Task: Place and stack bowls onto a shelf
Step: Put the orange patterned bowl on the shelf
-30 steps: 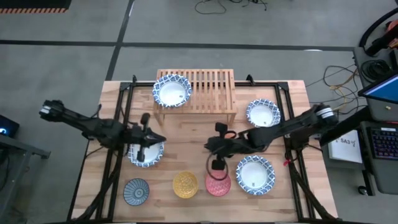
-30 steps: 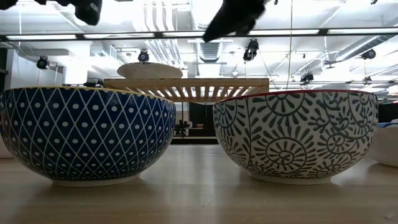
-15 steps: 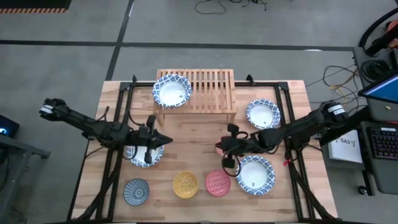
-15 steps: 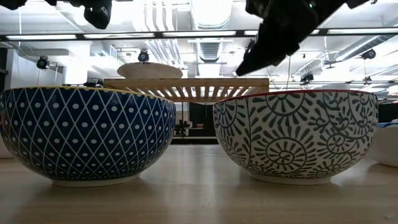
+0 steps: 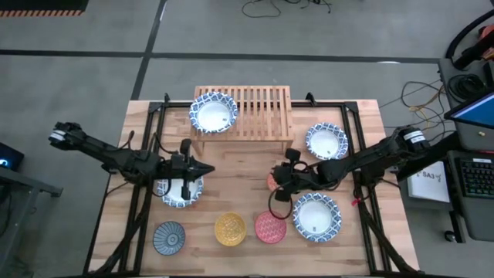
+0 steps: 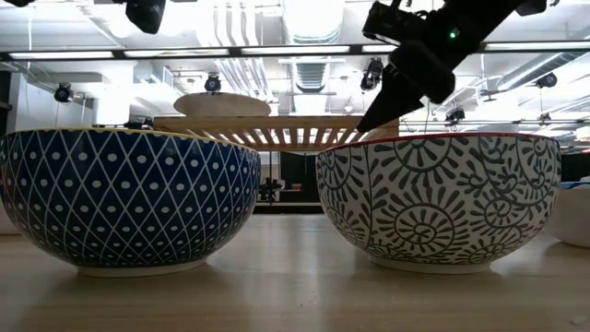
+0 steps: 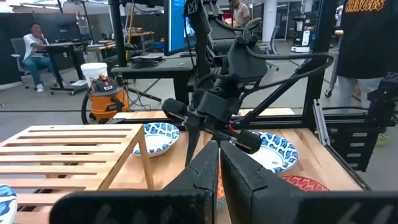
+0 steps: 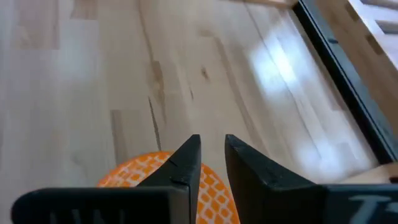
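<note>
**Two grippers over a bowl-strewn table, one bowl shelved**

Two dark arms meet near the table's middle. The right gripper (image 8: 211,146) points down with its fingers only narrowly parted and nothing between them. A small orange patterned bowl (image 8: 134,174) sits just beneath and behind its tips. The left gripper (image 7: 219,148) is closed and empty, hovering above a wide white bowl with a blue patterned rim (image 5: 181,191).

The low light-wood slatted shelf (image 5: 262,112) stands beyond both grippers, with one matching white bowl (image 5: 214,113) at its end.

Judged risk: with so slim a gap, the right fingers may not straddle the orange rim and could push the bowl across the smooth wood. The red patterned bowl (image 5: 270,227) lies close by.

The pale wooden tabletop (image 5: 239,166) stands on grey floor with loose cables. Behind it are desks and three people, one of them seated.
</note>
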`<state>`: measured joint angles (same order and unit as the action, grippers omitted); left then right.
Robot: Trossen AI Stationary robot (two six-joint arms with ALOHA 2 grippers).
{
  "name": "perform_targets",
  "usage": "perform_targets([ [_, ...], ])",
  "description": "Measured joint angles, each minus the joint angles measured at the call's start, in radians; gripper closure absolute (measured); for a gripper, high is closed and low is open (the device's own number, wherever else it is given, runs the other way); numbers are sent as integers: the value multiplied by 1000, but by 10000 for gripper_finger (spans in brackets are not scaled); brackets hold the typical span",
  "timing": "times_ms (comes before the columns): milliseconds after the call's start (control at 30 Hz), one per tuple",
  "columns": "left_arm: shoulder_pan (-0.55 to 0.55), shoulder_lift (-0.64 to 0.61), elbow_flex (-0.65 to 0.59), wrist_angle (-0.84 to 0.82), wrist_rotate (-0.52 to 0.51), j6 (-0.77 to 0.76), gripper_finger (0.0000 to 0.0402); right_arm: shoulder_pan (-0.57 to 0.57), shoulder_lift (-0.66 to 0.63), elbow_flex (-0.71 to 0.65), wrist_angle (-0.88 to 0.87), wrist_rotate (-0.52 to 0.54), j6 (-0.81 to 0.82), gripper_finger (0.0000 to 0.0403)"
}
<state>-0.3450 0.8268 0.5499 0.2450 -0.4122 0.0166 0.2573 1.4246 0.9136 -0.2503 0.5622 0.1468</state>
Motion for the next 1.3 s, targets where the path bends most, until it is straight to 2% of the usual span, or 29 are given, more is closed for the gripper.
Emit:
perform_targets([
  [200,0,2,0,0,0,9,401,-3,0,19,-6,-68,193,326],
  [400,0,0,0,2,-1,63,401,5,0,28,-8,-141,297,244],
  [533,0,0,0,2,-1,80,401,26,8,28,-54,-281,280,191],
  [633,0,-2,0,2,-1,92,401,47,28,28,-82,-354,299,174],
  [1067,0,-5,0,1,-36,159,401,61,186,112,-218,-323,309,191],
  [1200,0,-5,0,0,-36,166,401,55,243,166,-289,-322,305,218],
  [1300,0,-5,0,0,-35,173,401,51,279,200,-334,-322,298,258],
])
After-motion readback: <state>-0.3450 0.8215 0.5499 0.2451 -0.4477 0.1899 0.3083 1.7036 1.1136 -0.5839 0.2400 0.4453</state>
